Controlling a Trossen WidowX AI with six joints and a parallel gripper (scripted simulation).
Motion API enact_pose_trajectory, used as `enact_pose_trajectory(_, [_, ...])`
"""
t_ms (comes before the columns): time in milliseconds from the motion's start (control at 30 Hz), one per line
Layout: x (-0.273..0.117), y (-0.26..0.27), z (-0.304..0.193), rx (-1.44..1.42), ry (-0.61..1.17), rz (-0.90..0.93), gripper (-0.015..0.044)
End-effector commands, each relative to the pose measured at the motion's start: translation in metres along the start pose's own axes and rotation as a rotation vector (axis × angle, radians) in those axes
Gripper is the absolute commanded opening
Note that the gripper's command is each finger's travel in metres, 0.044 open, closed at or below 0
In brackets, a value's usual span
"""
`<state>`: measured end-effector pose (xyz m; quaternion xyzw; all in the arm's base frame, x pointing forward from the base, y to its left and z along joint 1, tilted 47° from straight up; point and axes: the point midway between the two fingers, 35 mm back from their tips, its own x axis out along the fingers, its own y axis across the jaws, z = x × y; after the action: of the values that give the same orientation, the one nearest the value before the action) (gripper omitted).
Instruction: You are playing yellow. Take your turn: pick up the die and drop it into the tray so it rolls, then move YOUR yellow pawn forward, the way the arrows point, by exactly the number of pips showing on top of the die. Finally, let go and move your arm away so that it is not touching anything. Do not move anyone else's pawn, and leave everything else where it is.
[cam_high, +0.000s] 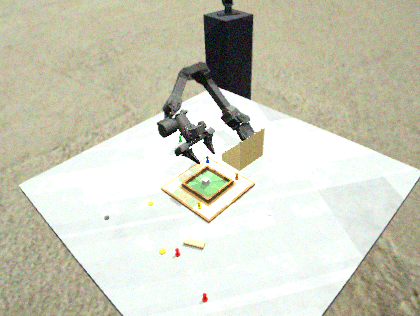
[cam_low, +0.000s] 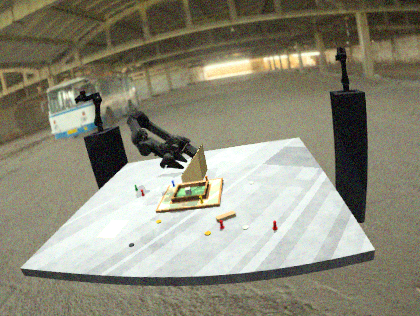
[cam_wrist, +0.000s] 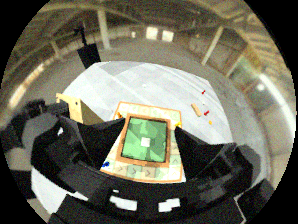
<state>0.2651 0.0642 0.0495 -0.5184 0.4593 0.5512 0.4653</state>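
My gripper (cam_high: 206, 157) (cam_low: 185, 164) (cam_wrist: 150, 124) is open and empty, above the back side of the board (cam_high: 220, 209) (cam_low: 165, 205) (cam_wrist: 175, 172). The white die (cam_high: 205, 181) (cam_low: 188, 190) (cam_wrist: 145, 142) lies on the green floor of the tray (cam_high: 217, 187) (cam_low: 200, 192) (cam_wrist: 155, 154), below and apart from the fingers. Its pips are too small and washed out to read. The yellow pawn (cam_high: 199, 205) (cam_low: 201, 199) (cam_wrist: 178, 124) stands on the board's track, beside the tray; one fingertip partly covers it in the wrist view. Faint arrows mark the track.
A blue pawn (cam_high: 207, 159) (cam_low: 173, 183) (cam_wrist: 105, 164) and an orange pawn (cam_high: 237, 176) (cam_wrist: 119, 115) stand around the tray. A tan upright panel (cam_high: 251, 148) (cam_low: 196, 167) is close behind the board. A wooden block (cam_high: 194, 243) (cam_low: 226, 216), red pawns (cam_high: 177, 252) (cam_high: 204, 297) and yellow discs (cam_high: 150, 203) (cam_high: 162, 251) lie farther off.
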Motion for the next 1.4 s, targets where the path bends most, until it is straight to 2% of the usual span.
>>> enact_pose_trajectory(0, [0.002, 0.0, 0.0, 0.015, 0.061, 0.016, 0.044])
enact_pose_trajectory(100, [0.025, 0.004, -0.009, 0.047, 0.362, 0.081, 0.044])
enact_pose_trajectory(200, [0.038, 0.002, -0.014, 0.032, 0.693, 0.046, 0.044])
enact_pose_trajectory(300, [0.04, -0.003, -0.013, 0.007, 0.845, -0.01, 0.044])
enact_pose_trajectory(367, [0.04, -0.003, -0.013, 0.007, 0.845, -0.01, 0.044])
enact_pose_trajectory(400, [0.042, 0.004, -0.013, 0.013, 0.755, 0.037, 0.044])
enact_pose_trajectory(433, [0.042, 0.004, -0.013, 0.013, 0.755, 0.037, 0.044])
enact_pose_trajectory(533, [0.047, -0.013, -0.008, 0.15, 0.767, -0.026, 0.0361])
enact_pose_trajectory(733, [0.077, -0.076, 0.005, 0.704, 0.774, -0.295, 0.0204])
enact_pose_trajectory(900, [0.107, -0.115, 0.012, 1.095, 0.735, -0.501, 0.02])
enact_pose_trajectory(1367, [0.111, -0.118, 0.008, 1.11, 0.733, -0.509, 0.02])
